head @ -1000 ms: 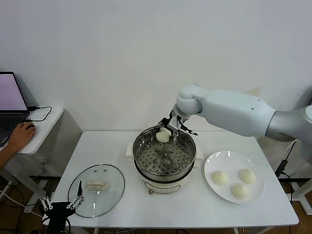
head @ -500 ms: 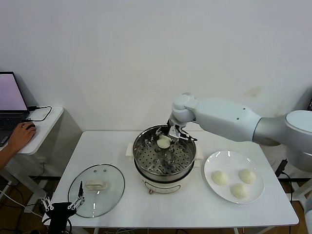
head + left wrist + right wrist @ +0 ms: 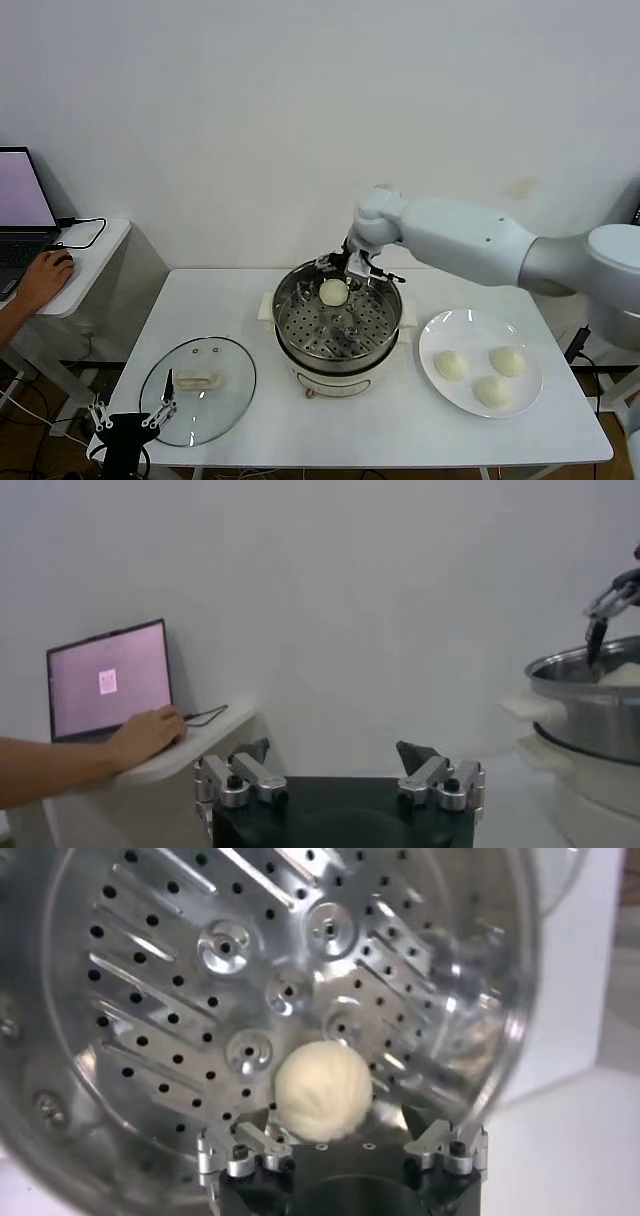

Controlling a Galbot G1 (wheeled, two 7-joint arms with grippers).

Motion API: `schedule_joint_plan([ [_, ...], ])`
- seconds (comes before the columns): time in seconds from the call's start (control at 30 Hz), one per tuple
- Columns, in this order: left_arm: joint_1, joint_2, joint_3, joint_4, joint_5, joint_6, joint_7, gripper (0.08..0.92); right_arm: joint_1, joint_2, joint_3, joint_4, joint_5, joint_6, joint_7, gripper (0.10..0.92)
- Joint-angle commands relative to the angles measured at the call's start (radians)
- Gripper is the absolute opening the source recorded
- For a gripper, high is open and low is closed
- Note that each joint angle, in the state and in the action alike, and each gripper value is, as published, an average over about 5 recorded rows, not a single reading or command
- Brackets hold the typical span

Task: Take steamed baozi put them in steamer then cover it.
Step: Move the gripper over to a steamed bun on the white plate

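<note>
While the right claw [image 3: 349, 266] hangs over the far rim of the steamer [image 3: 338, 338] with its fingers spread apart and holding nothing, one steamed baozi [image 3: 332, 292] lies loose on the perforated tray just below it. That bun is round, smooth and cream-white, with a faintly dimpled dough skin in the right wrist view [image 3: 322, 1092], where it sits on the shiny punched metal between the two open fingertips [image 3: 245, 1148] without being pinched by them. The steamer is a round stainless-steel pot on a cream-white base, standing at the middle of the white tabletop [image 3: 250, 300]; its tray shows rows of small holes and raised ribs.

Three more baozi [image 3: 450, 364] of the same look rest on a flat white plate [image 3: 440, 335] to the robot's right of the steamer, close to each other. The cover [image 3: 198, 389], a clear glass lid with a metal rim and a cream-white oblong handle, lies flat on the tabletop to the robot's left of the steamer, near the front edge.

The left claw [image 3: 131, 421] is parked low at the front-left corner of the tabletop, just beside the lid, its fingers wide apart and empty. A side desk [image 3: 90, 255] at the far left carries an open laptop [image 3: 108, 678], with a person's hand [image 3: 42, 280] beside it.
</note>
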Motion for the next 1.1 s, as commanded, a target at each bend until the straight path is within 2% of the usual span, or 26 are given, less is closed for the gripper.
schedule_joint_plan([
  [0.03, -0.004, 0.012, 0.001, -0.004, -0.004, 0.005, 0.000, 0.823, 0.129, -0.161, 0.002, 0.186, 0.259, -0.269, -0.099, 0.823],
  [0.13, -0.013, 0.027, 0.008, -0.008, -0.012, 0.021, 0.002, 0.823, 0.183, -0.298, -0.025, 0.303, 0.292, -0.422, -0.115, 0.823],
  [0.33, -0.031, 0.059, 0.030, -0.006, -0.029, 0.043, 0.003, 0.823, 0.210, -0.595, -0.086, 0.488, 0.300, -0.596, -0.106, 0.823],
  [0.47, -0.036, 0.078, 0.034, -0.007, -0.029, 0.047, 0.004, 0.823, 0.184, -0.741, -0.103, 0.577, 0.277, -0.654, -0.094, 0.823],
  [0.6, -0.036, 0.093, 0.030, -0.006, -0.032, 0.046, 0.004, 0.823, 0.138, -0.844, -0.122, 0.606, 0.223, -0.649, -0.086, 0.823],
  [0.8, -0.032, 0.101, 0.020, -0.003, -0.042, 0.050, 0.005, 0.823, -0.024, -0.878, -0.083, 0.585, 0.108, -0.601, -0.063, 0.823],
  [1.1, -0.018, 0.083, 0.010, -0.015, -0.039, 0.057, 0.005, 0.823, -0.561, -0.775, 0.370, 0.413, 0.032, -0.585, -0.034, 0.823],
])
